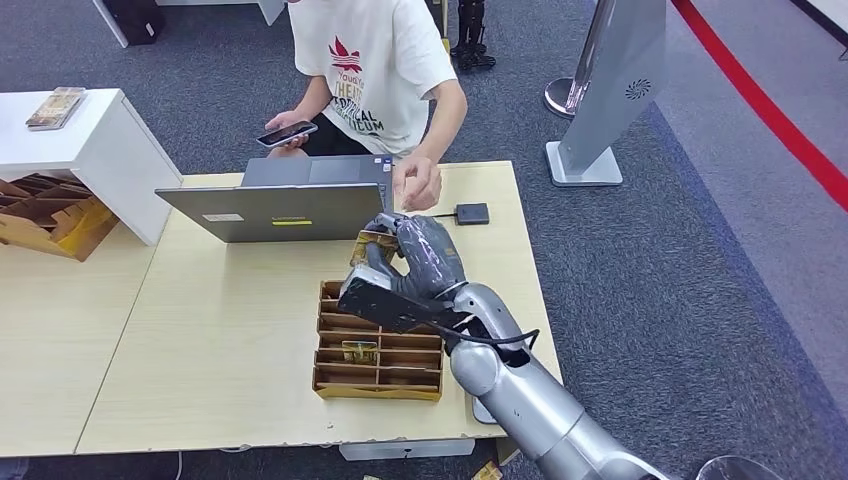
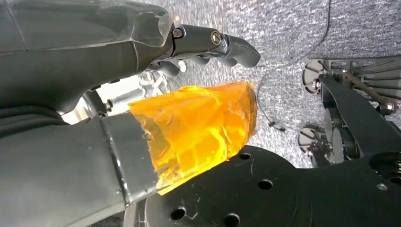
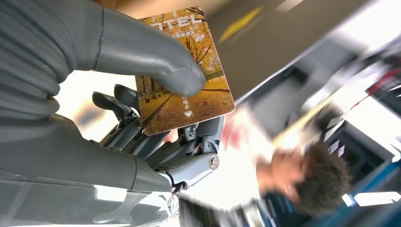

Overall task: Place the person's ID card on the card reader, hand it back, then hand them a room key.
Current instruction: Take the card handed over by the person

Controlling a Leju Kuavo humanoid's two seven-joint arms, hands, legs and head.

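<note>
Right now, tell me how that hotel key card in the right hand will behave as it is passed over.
The hotel key card probably stays stiff: it juts flat past the thumb without drooping. It looks thin and likely light. Its glossy printed face may be slippery, and the right hand pinches only part of it, so a tug could slide it free.

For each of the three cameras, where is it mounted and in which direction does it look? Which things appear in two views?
Head view: high on the body, looking forward and down at the table, laptop, wooden tray and a person; the right hand holds a room key card.
Left wrist view: behind the left hand, which hangs holding nothing, facing the carpet.
Right wrist view: behind the right hand, facing the blurred person.
Shared: head and right wrist views both show the card and the person.
</note>
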